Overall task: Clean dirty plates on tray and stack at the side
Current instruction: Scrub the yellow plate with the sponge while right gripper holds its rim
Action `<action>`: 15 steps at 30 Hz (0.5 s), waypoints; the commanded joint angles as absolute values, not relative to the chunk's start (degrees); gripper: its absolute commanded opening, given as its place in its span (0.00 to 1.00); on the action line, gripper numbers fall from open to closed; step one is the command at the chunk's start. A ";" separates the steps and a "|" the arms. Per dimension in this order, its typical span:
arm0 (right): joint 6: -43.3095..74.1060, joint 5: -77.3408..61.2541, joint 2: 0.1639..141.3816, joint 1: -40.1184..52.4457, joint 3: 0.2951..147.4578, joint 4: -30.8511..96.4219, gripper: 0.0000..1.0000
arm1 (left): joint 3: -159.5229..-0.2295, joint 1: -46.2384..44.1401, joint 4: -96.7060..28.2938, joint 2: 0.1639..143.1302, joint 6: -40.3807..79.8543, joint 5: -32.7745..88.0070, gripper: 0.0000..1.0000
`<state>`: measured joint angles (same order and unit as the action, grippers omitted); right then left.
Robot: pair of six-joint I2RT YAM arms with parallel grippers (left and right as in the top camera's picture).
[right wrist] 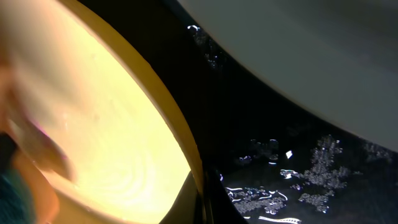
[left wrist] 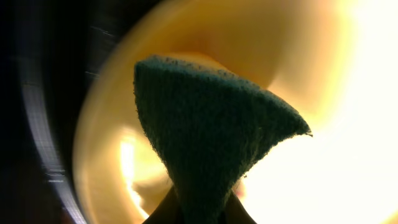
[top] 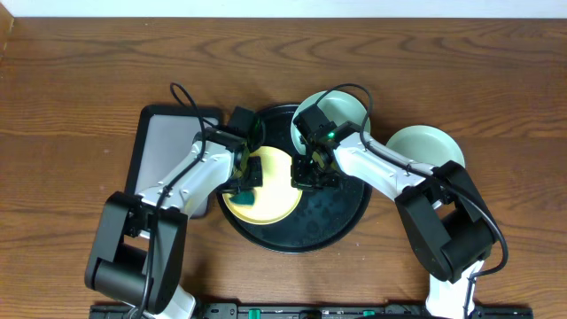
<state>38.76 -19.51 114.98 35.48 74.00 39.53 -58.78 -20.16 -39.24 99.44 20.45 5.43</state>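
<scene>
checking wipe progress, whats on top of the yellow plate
A green sponge, pinched in the left claw, is over the left part of the yellow plate. The plate surface beneath the sponge is covered, so any dirt there cannot be seen.

Two white arms (top: 372, 164) crowd the round black tray (top: 341, 217), flanked by a grey-lined rectangular tray (top: 164, 151) and mint-green plastic plate (top: 425, 146); the wooden bench (top: 80, 80) beyond lies open.

The brown wood-grain table (top: 71, 89) carries a large round black tray (top: 341, 217) near its middle; just left of it, touching or nearly so, lies a rectangular black tray (top: 164, 146) with a grey inside; right of the round tray, a pale mint-green plate (top: 425, 146) rests on bare wood.
</scene>
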 commanded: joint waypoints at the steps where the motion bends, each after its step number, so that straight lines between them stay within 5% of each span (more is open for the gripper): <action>1: 38.48 -19.22 116.27 34.81 74.81 39.64 0.01 | -58.39 -20.60 -39.44 100.38 13.15 13.96 0.07; 10: 38.04 -19.57 116.27 34.74 74.81 39.64 0.01 | -58.39 -20.01 -34.17 100.38 24.43 -12.14 0.07; 15: 38.06 -19.57 116.27 34.74 74.81 39.59 0.01 | -58.39 -20.56 -38.28 100.40 25.58 -9.04 0.08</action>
